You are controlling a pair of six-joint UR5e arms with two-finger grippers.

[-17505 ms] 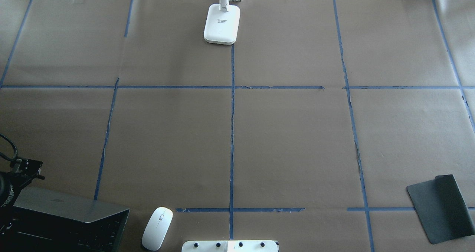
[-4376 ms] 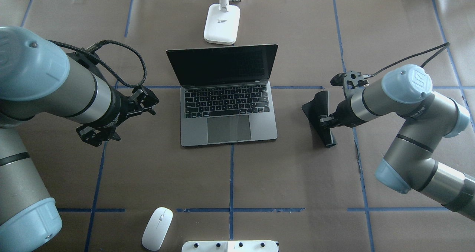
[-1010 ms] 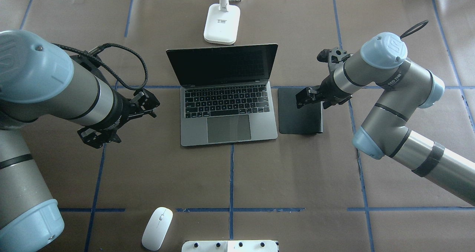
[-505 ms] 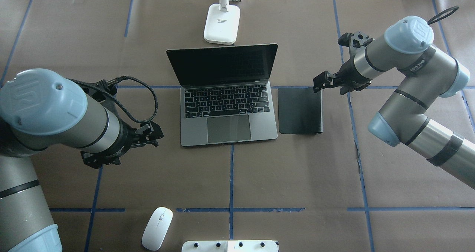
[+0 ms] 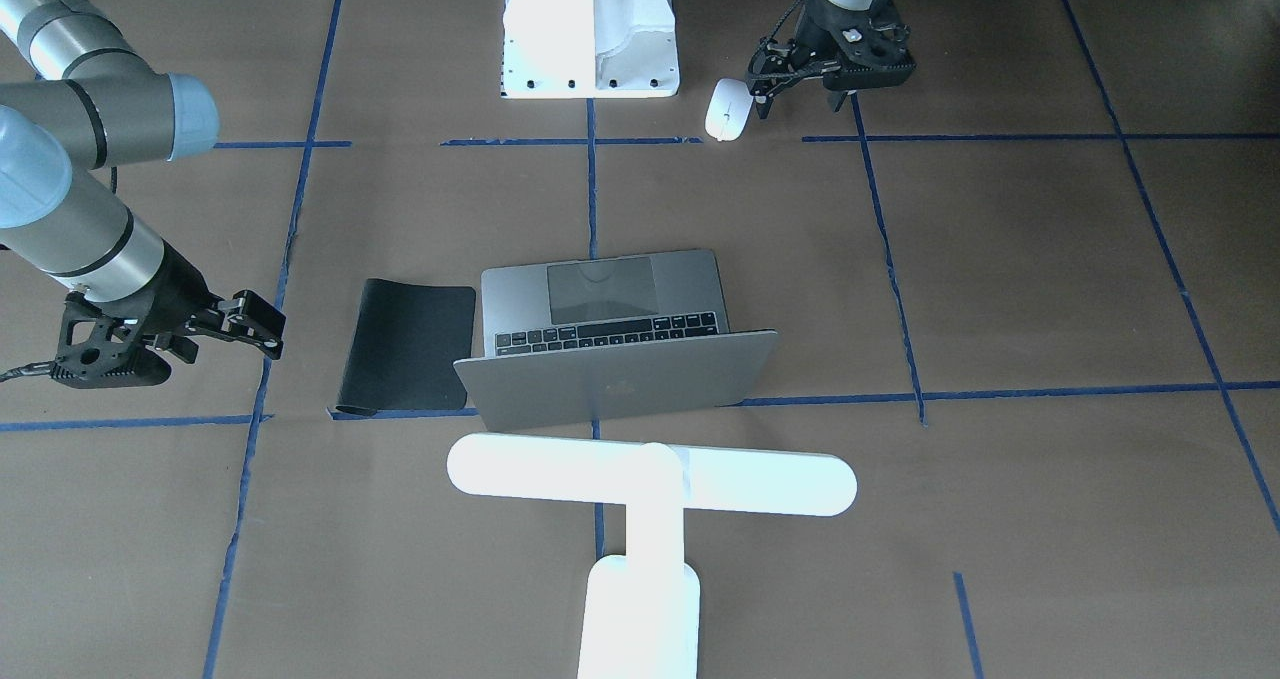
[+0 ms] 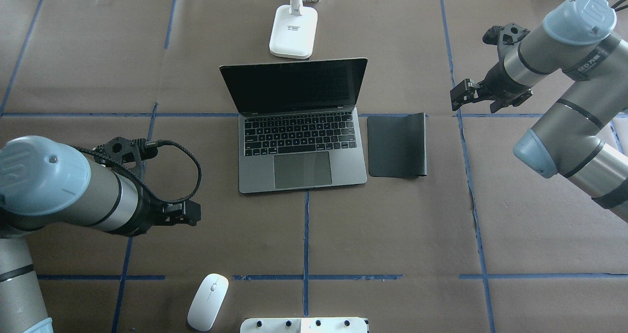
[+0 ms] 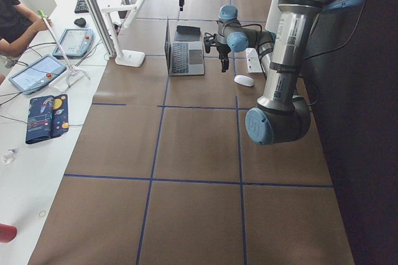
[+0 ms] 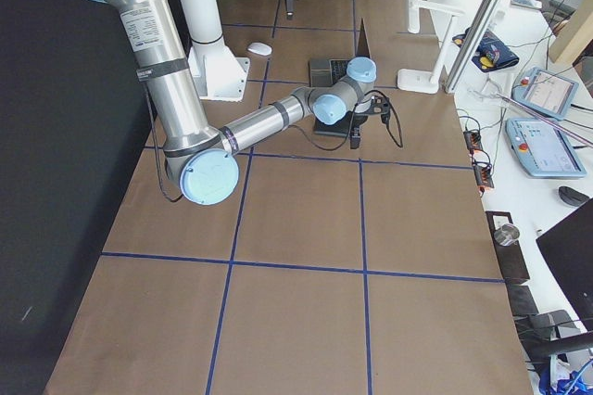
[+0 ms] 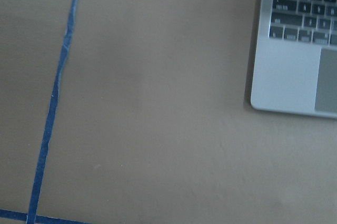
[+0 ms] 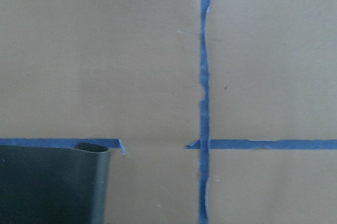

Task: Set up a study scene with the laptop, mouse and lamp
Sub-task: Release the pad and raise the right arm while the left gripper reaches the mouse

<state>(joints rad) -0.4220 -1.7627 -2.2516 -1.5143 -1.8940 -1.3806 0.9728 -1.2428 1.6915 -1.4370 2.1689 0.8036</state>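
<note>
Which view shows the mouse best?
Overhead exterior: the mouse lies large and unobstructed, its grey line visible. Front-facing shows it smaller; both side views show a tiny white spot; neither wrist view includes it.

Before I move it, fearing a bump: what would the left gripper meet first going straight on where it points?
Probably bare table: the left gripper points down, with the laptop off to one side and the mouse nearer the robot.

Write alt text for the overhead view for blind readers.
An open laptop sits mid-table, black mat at its right, white lamp behind. The left gripper and right gripper hover at the sides; the mouse lies at bottom left.
</note>
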